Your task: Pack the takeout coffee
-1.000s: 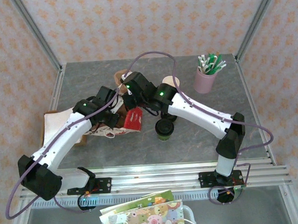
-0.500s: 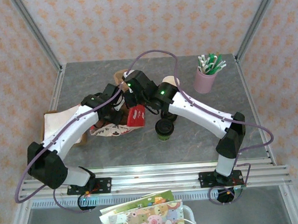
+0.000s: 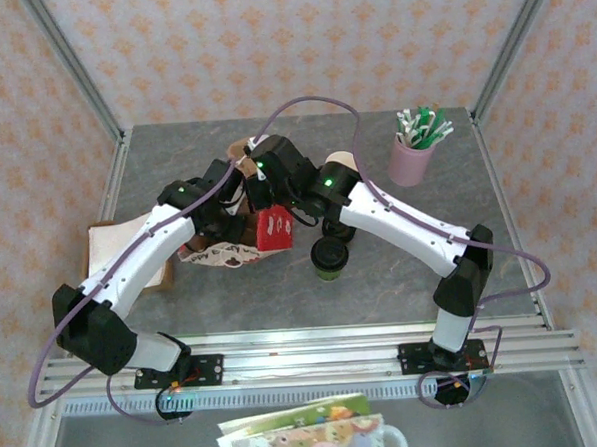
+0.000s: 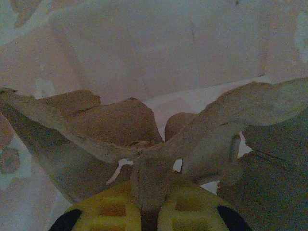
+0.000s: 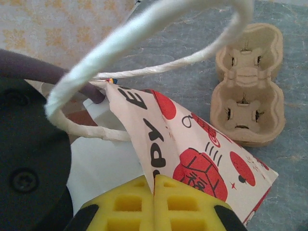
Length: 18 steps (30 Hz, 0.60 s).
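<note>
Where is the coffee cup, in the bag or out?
Out: the green paper cup with black lid stands on the grey table beside the red-patterned paper bag.

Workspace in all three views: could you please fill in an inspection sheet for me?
Surface: grey stone-look table, no spills seen.
Job's things: lidded coffee cup upright on the table, outside the paper bag.
Clutter: pink pot of straws; lidless cup; cardboard cup tray; flat paper item at the left edge.
Grippers: left gripper fingers shut on a brown cardboard cup tray; right gripper fingers shut on the bag's printed edge.
Cables: purple cable arcs over both arms.
Surroundings: patterned walls, metal frame posts.
</note>
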{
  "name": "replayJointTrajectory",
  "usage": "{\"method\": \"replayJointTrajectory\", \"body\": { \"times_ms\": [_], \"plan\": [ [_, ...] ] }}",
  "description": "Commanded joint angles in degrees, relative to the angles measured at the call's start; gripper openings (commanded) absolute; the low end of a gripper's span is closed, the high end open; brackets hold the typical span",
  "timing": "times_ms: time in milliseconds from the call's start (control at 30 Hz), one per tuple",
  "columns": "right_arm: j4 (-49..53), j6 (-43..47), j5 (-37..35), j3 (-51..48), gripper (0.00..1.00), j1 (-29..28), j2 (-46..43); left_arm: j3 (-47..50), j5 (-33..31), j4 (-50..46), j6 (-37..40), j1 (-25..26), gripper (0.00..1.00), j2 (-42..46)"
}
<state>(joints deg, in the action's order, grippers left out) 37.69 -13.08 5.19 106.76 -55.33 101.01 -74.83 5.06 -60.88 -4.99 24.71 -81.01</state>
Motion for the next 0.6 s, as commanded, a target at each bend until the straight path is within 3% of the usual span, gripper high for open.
{"method": "replayJointTrajectory", "body": {
  "times_ms": [0,233,567],
  "plan": [
    [0.6,-0.9,2.6,2.7,0.00,-0.7,-0.9,-3.1,-0.9,-1.6,-2.8,-0.6,0.00,-1.7],
    [-0.1,-0.5,3.3,-0.3,0.00,-0.7,-2.9,-4.9,-2.6,0.1,-7.9,-0.5,0.00,-1.9],
    [3.2,-5.1,7.6,3.1,0.00,-0.7,-0.4,-4.2,-3.6,3.5,-9.7,-0.5,0.00,-2.5]
  ]
}}
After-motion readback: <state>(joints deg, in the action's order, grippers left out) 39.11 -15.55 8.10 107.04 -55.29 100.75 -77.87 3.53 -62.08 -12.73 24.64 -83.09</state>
